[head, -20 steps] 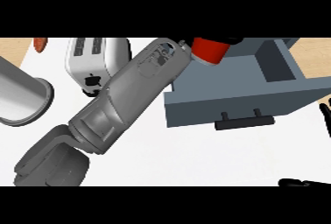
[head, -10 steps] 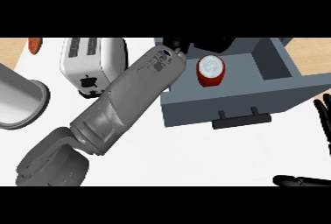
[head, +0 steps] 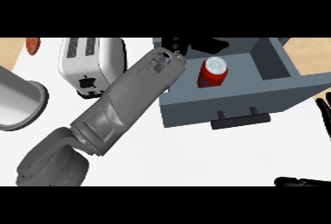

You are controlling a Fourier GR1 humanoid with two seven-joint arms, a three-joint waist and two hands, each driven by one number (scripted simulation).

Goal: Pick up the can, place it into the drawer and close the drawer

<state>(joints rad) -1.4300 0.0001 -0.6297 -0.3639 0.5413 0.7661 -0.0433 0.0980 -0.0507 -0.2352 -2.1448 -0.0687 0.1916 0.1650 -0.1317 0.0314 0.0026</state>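
I see the red can (head: 213, 72) standing upright inside the open grey drawer (head: 284, 65). My left hand (head: 194, 43) sits at the drawer's back edge, mostly hidden, so I cannot tell its fingers. My right hand (head: 323, 109) rests spread at the right edge, near the drawer's handle (head: 241, 120) for closing.

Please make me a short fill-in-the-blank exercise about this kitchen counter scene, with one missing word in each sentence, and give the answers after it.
1. The red can stands inside the open grey ____.
2. The drawer's black handle shows that it is not yet ____.
3. Left of the grey forearm stands a white ____, slots facing up.
4. The right robot hand shows at the view's ____ edge.

Answers: drawer; closed; toaster; right
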